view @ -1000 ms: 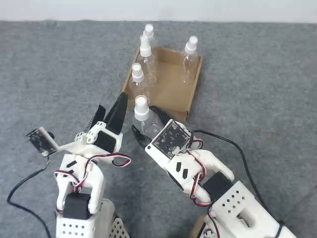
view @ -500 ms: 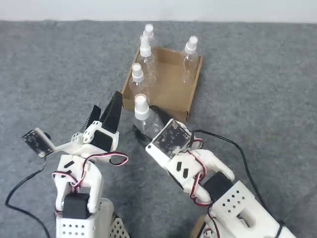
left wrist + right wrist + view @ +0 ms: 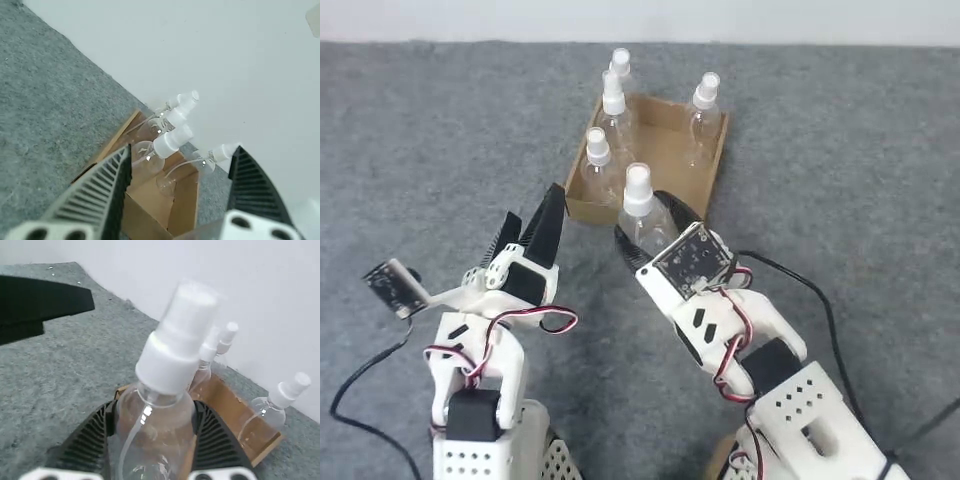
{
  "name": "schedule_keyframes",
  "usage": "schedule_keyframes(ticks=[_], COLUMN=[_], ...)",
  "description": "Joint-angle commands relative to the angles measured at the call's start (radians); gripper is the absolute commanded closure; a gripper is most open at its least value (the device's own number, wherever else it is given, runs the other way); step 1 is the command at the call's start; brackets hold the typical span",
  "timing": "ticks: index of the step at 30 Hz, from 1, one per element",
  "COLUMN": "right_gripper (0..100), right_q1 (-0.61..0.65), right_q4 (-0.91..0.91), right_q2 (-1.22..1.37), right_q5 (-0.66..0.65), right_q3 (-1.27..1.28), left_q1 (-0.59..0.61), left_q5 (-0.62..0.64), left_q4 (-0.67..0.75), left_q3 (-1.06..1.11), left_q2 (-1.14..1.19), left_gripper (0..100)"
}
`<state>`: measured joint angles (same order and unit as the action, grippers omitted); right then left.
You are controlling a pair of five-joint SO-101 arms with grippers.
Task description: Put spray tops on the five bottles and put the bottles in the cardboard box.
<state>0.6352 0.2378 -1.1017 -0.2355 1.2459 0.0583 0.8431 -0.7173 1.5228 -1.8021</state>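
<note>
Right gripper [image 3: 650, 232]: clamping a bottle [image 3: 640, 212] with its spray top on, holding it upright at the near edge of the cardboard box [image 3: 713, 175]
Left gripper [image 3: 535, 212]: hanging open and empty, near the box's near left corner
Other four bottles [image 3: 598, 160]: standing capped inside the box
Box: sitting on the grey surface [image 3: 840, 180]

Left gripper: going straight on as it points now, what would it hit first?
Probably the near left corner of the cardboard box, just ahead of the left gripper; a capped bottle stands right behind it. Height is unclear, so it might clear the wall.
</note>
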Motion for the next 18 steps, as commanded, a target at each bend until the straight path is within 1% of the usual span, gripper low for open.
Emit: schedule_keyframes(ticks=[1, 10, 18], right_gripper=[98.9, 99.1, 99.1], right_q1=[-0.033, -0.071, -0.082], right_q4=[-0.033, -0.076, -0.074], right_q2=[-0.038, -0.005, 0.265], right_q5=[0.009, 0.009, 0.009], right_q3=[-0.087, -0.097, -0.219], left_q1=[0.003, 0.003, 0.003], left_q5=[0.002, 0.002, 0.002], left_q4=[0.000, 0.000, 0.000], left_q3=[-0.018, -0.018, -0.018], left_q2=[-0.020, -0.020, -0.020], left_gripper=[70, 70, 70])
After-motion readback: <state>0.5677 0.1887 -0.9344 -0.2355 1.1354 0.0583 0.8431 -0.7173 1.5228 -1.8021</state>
